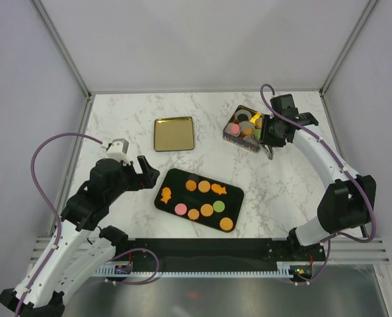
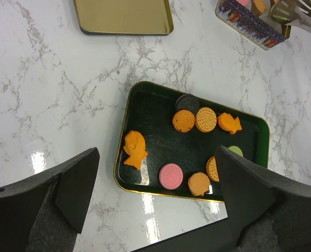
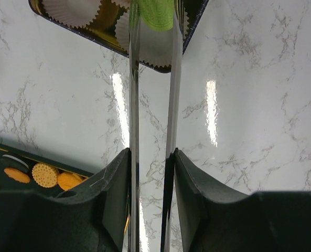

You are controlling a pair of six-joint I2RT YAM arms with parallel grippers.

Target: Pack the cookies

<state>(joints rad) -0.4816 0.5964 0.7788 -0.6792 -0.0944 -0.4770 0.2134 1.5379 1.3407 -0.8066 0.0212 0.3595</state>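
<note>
Several cookies (image 1: 203,187) lie on a black tray (image 1: 176,174): round orange ones, a pink one (image 2: 171,176), a green one (image 2: 235,151), a dark one (image 2: 187,101) and orange fish shapes (image 2: 135,149). My left gripper (image 2: 156,153) hangs open well above the table by the tray's (image 2: 121,163) back left corner, touching nothing. My right gripper (image 3: 151,157) is shut on metal tongs (image 3: 133,105). The tongs pinch a green cookie (image 3: 156,13) over a paper cup in the box (image 3: 194,31). In the top view the right gripper (image 1: 273,133) is at the box's (image 1: 238,142) right side.
A gold lid (image 1: 174,134) lies flat at the back, left of the box. White paper cups (image 3: 71,9) line the box, some holding cookies. Grey walls close in the marble table on three sides.
</note>
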